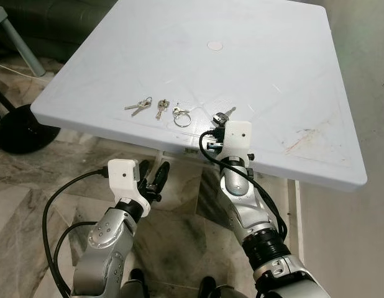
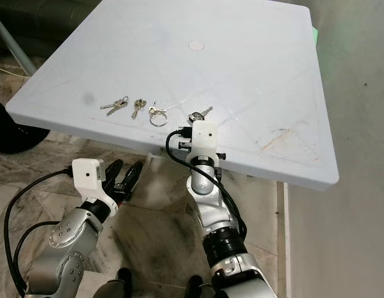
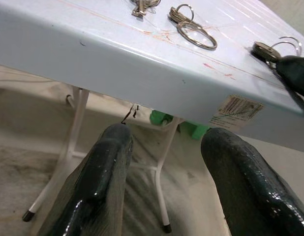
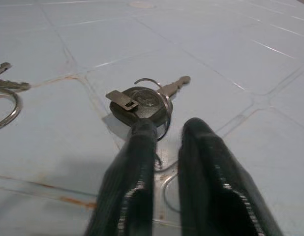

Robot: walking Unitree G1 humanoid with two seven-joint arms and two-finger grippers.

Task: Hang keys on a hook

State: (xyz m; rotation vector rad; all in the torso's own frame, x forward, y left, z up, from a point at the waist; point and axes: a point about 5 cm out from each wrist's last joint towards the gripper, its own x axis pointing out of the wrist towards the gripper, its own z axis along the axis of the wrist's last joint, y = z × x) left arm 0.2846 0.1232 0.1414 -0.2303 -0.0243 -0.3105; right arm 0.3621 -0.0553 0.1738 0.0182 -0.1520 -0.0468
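Several keys lie near the front edge of a white table [image 1: 242, 56]: a silver bunch [image 1: 139, 105], a brass key [image 1: 161, 108], a small bunch on a ring [image 1: 181, 115] and a black-headed key [image 4: 142, 103] with a ring. My right gripper [image 4: 169, 125] rests low on the tabletop just in front of that black-headed key. Its fingers stand a narrow gap apart, and one fingertip [image 4: 142, 130] touches the key's black head. My left gripper [image 1: 153, 177] hangs below the table's front edge, open and holding nothing.
White table legs [image 3: 73, 142] and a green object [image 3: 164, 118] sit under the table. A black round base [image 1: 18, 127] stands on the marble floor at the left. A pale wall [image 1: 372, 93] runs along the table's right side.
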